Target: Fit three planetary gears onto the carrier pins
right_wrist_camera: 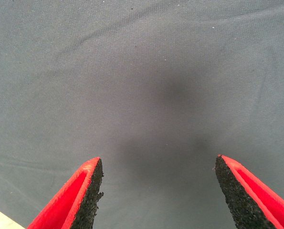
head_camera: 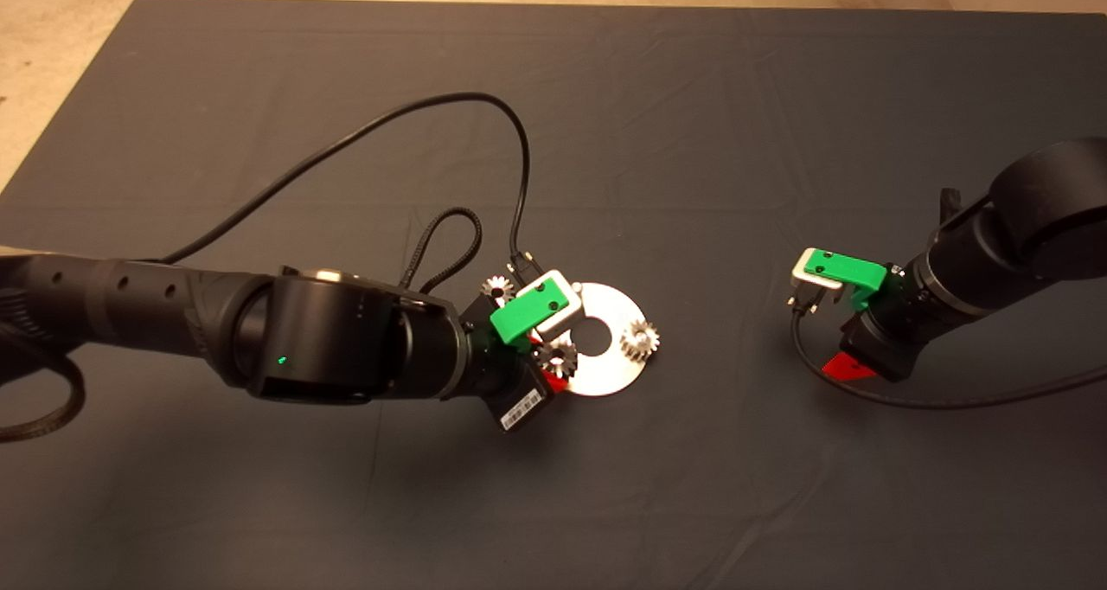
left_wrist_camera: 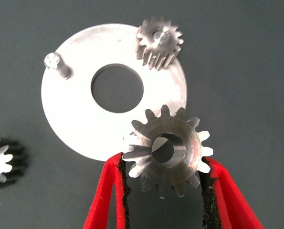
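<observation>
Left hand point(left_wrist_camera: 166, 183) pinching a small silvery-grey metal spur gear point(left_wrist_camera: 168, 149) over the edge of the flat round silver disc point(left_wrist_camera: 75, 119) near the surface's middle. One gear point(left_wrist_camera: 158, 42) already seated; one bare upright pin point(left_wrist_camera: 56, 64) showing; third gear point(left_wrist_camera: 1, 163) lying on the dark mat beside the disc. Second gear in hand, by judgement: next, centring its hole over a pin, then lowering. Right hand point(right_wrist_camera: 158, 191) partly open, idle toward the right edge.

- A dark mat point(head_camera: 692, 140) covers the table; pale floor point(head_camera: 52, 45) shows past its far corner.
- A silver disc point(left_wrist_camera: 75, 124) lies flat on the mat, just ahead of the left jaws.
- One loose gear point(left_wrist_camera: 1, 162) rests on the mat beside the disc, off to one side of those jaws.
- Under the right jaws, only mat.
</observation>
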Tool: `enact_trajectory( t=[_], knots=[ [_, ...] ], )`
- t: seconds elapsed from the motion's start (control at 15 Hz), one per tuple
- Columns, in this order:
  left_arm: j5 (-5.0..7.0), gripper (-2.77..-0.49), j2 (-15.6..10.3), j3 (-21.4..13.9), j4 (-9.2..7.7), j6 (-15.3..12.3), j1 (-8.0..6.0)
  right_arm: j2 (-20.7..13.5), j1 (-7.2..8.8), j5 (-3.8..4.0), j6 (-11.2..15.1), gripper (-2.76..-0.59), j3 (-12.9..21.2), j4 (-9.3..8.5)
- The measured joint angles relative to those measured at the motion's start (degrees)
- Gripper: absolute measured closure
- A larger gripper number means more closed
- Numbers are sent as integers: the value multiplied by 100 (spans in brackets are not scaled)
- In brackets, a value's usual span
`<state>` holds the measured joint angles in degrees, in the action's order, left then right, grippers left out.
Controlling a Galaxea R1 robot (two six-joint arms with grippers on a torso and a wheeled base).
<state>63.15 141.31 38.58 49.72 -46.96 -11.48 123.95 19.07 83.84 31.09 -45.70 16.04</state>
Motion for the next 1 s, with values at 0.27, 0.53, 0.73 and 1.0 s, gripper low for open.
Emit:
enact_trajectory(
  t=[0.27,0.53,0.73,1.0],
  knots=[
    [-254,-66,18,158,287,7,2,0,0,1,-17,-174,0,0],
    [-286,-67,90,276,348,52,5,2,0,3,-27,-174,0,0],
    [-290,-66,86,276,348,123,5,0,2,4,-39,-174,0,0],
    [-293,-66,92,276,365,123,168,2,61,4,-46,-174,-51,0]
  ],
)
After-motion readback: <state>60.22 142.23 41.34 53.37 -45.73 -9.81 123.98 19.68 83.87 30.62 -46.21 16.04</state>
